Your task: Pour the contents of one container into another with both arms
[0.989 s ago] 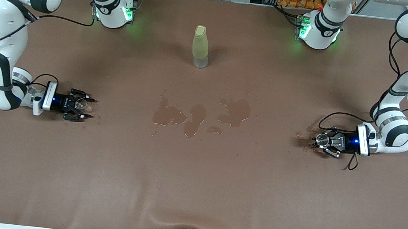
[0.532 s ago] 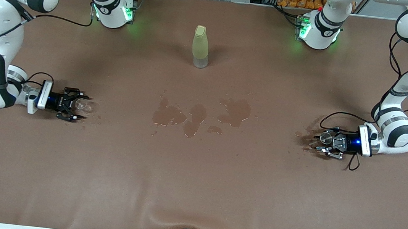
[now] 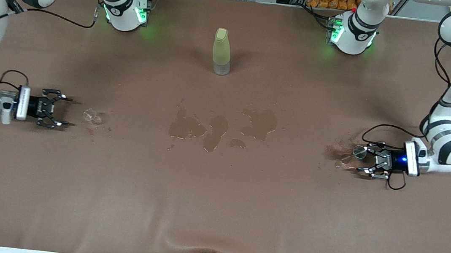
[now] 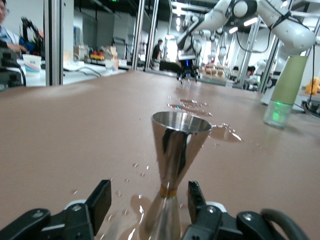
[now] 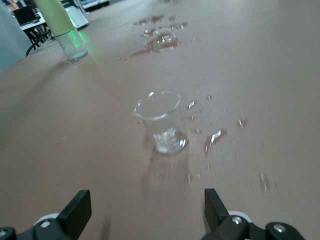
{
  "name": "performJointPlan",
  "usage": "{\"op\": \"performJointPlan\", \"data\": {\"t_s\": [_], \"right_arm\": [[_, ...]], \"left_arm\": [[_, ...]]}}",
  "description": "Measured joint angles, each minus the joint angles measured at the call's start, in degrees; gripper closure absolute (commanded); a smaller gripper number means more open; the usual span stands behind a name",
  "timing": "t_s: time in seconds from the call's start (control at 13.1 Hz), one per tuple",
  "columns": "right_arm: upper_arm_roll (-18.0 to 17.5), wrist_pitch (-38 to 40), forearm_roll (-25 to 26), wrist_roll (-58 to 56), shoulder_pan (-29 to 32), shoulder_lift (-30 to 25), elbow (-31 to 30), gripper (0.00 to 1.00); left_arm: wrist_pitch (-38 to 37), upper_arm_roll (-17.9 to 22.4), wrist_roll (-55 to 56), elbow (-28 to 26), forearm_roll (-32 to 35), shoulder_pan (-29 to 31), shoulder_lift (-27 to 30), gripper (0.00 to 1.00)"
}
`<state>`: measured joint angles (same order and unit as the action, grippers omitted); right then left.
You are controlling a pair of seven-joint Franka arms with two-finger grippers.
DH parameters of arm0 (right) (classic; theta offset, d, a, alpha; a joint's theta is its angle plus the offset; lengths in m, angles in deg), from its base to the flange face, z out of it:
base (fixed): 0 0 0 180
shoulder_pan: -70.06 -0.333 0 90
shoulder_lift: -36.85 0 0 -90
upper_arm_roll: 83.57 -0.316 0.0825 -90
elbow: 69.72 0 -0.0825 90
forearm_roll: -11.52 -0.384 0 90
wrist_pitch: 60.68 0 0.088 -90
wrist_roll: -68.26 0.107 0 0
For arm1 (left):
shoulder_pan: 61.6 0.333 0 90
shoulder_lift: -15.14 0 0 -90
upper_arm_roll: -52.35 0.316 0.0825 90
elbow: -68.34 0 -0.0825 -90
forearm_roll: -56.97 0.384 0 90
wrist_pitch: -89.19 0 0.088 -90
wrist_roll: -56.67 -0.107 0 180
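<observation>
- Right hand (image 3: 61, 111): low over the desk (image 3: 216, 210) at the right arm's end, fingers apart, holding nothing, clear of the glass beaker (image 3: 92, 116).
- Glass beaker: upright on the desk just in front of the right hand's open fingers, apparently empty but for a little wetness at the bottom, droplets (image 5: 216, 136) scattered beside it.
- Left hand (image 3: 368, 162): low at the left arm's end of the desk, fingers apart on either side of the metal jigger (image 4: 175, 165), seemingly not clamped on it.
- Metal jigger: upright on a wet patch between those fingers.
- Spilled puddles (image 3: 219, 128) in the middle of the desk; yellow-green bottle (image 3: 221, 52) upright, farther from the front camera than the puddles, untouched.
- Judged stage: both vessels down and both hands loose, spill marks about, so pouring looks finished; only retreat of the arms appears left.
</observation>
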<state>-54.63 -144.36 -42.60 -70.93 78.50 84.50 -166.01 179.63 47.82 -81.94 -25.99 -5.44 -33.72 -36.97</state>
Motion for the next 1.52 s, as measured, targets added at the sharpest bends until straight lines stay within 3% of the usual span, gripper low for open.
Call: {"op": "performJointPlan", "data": {"t_s": [0.53,0.84,1.14,1.37,1.52], "right_arm": [[1.78,0.55,19.06,39.92,-0.76,-18.22,1.27,0.0],[1.77,0.76,27.86,61.56,-3.46,-28.27,1.85,0.0],[1.57,2.33,33.41,81.59,-6.78,-35.34,3.0,0.0],[-0.36,3.99,37.87,96.14,-9.72,-39.29,5.26,0.0],[-3.9,4.85,41.15,104.14,-10.38,-41.35,7.57,0.0]], "left_arm": [[-0.43,0.93,16.56,11.28,12.13,0.32,5.46,0.16],[-0.83,0.63,31.82,12.07,17.04,-1.15,13.6,0.16],[0.11,0.38,48.88,12.12,20.99,-4.85,18.93,0.14],[1.49,0.18,66.39,12.77,26.34,-7.85,23.08,0.14],[1.85,-0.01,75.09,13.54,29.07,-9.63,25.1,0.14]]}}
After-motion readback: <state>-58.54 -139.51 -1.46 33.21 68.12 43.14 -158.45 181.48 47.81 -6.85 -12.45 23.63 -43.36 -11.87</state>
